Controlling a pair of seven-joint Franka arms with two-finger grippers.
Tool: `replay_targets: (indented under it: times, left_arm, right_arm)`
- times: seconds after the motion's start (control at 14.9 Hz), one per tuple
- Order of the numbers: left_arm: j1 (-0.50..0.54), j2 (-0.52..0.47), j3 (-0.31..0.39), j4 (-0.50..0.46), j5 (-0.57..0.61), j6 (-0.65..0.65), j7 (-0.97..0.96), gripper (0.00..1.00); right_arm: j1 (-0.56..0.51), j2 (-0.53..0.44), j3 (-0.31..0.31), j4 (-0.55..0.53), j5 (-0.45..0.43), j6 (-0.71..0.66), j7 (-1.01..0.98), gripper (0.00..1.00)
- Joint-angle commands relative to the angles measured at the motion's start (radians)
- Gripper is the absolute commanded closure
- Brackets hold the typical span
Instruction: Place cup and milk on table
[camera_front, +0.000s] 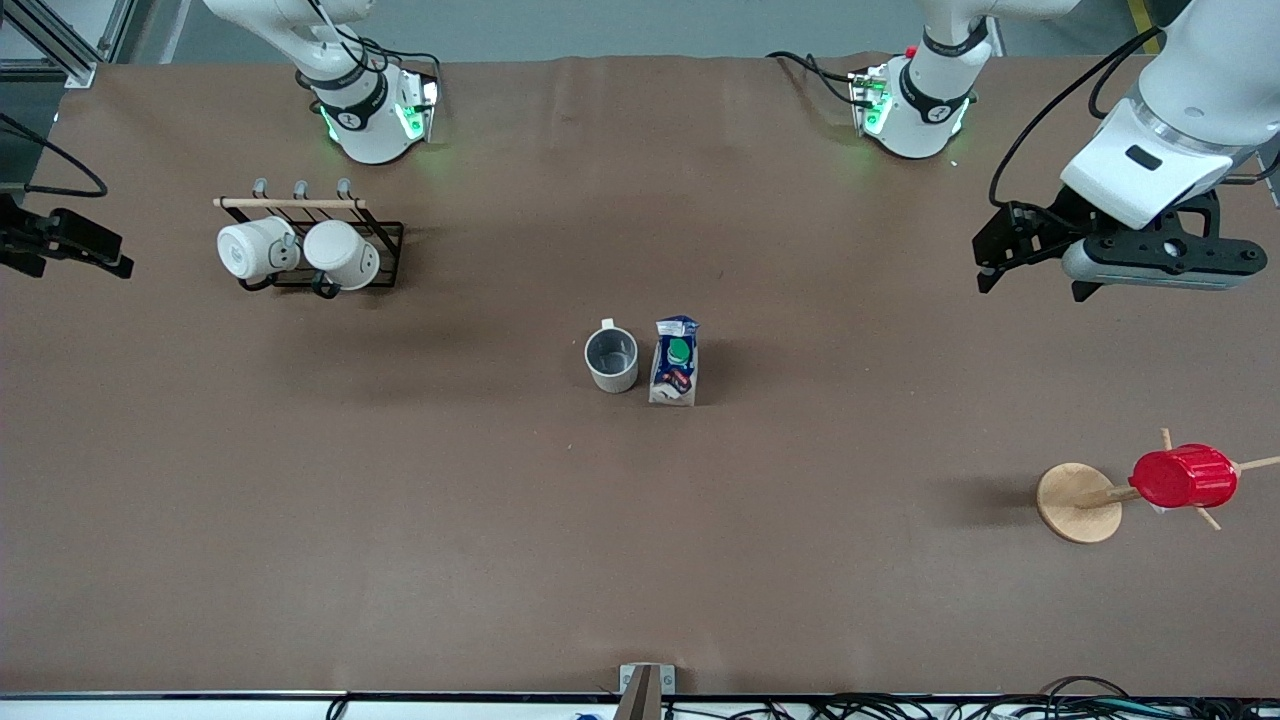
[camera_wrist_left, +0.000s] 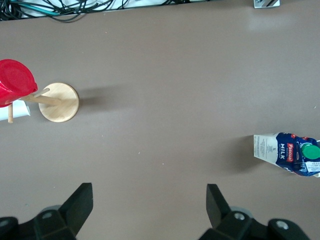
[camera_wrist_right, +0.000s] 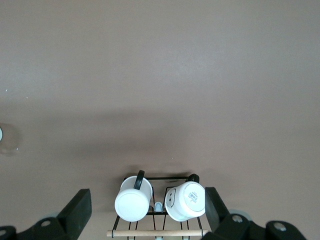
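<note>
The cup (camera_front: 611, 358), cream-white with a dark grey inside, stands upright on the brown table (camera_front: 640, 560) near its middle. The milk (camera_front: 675, 362), a blue and white carton with a green cap, stands right beside it toward the left arm's end; it also shows in the left wrist view (camera_wrist_left: 287, 152). My left gripper (camera_front: 990, 255) is open and empty, up in the air over the left arm's end of the table (camera_wrist_left: 149, 195). My right gripper (camera_front: 105, 255) is open and empty over the right arm's end, with the mug rack below it (camera_wrist_right: 147, 197).
A black wire rack (camera_front: 385, 240) holds two white mugs (camera_front: 255, 248) (camera_front: 342, 253) with black handles toward the right arm's end. A red ribbed cup (camera_front: 1184, 476) hangs on a wooden peg stand (camera_front: 1078, 502) toward the left arm's end, nearer the front camera. Cables lie along the front edge.
</note>
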Motion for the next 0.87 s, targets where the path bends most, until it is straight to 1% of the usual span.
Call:
replay_targets:
  times: [0.0,0.27,0.54,0.8]
  left_arm:
    - [0.026,0.004,0.007,0.004,-0.013,-0.018,0.033,0.00]
    - [0.066,0.004,0.005,-0.020,-0.037,-0.015,0.053,0.00]
    - [0.083,-0.005,0.007,-0.053,-0.050,-0.010,0.085,0.00]
    - [0.106,-0.005,0.005,-0.057,-0.050,-0.008,0.099,0.00]
  right_arm:
    - [-0.012,-0.020,0.006,-0.009,0.024,-0.007,0.004,0.00]
    - [-0.013,-0.020,0.006,-0.009,0.025,-0.007,0.004,0.00]
    - [-0.013,-0.020,0.006,-0.009,0.026,-0.007,0.004,0.00]
    - [-0.013,-0.020,0.004,-0.009,0.024,-0.010,0.004,0.00]
